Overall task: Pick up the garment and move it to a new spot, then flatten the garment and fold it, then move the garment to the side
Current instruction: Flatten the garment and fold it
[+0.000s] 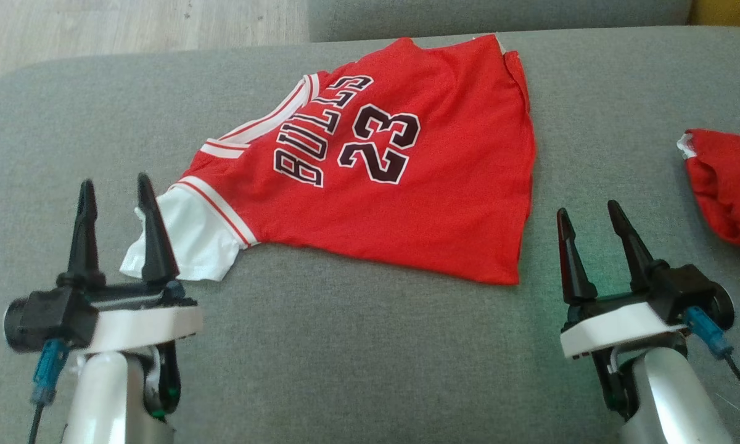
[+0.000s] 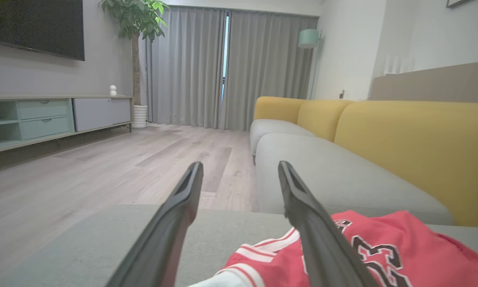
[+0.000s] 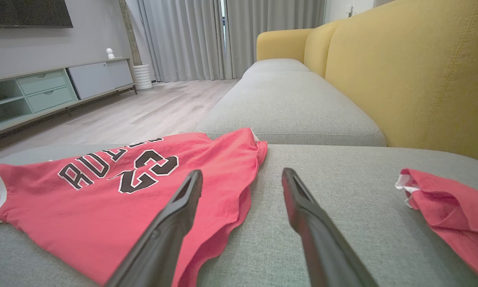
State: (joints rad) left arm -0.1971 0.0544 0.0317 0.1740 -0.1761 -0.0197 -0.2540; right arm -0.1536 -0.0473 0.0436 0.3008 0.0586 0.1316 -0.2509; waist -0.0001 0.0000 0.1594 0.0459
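The red jersey (image 1: 407,203) is laid mostly flat on the grey cushion (image 1: 345,357), just toward 12 o'clock of centre in the head view, with its white sleeve (image 1: 191,240) pointed at 8 o'clock. The left gripper (image 1: 115,180) is moving at 8 o'clock right by that sleeve and the right gripper (image 1: 587,207) is at 4 o'clock near the hem, both spread apart with nothing held. Another bunched-up red cloth (image 1: 727,185) is left over at 3 o'clock.
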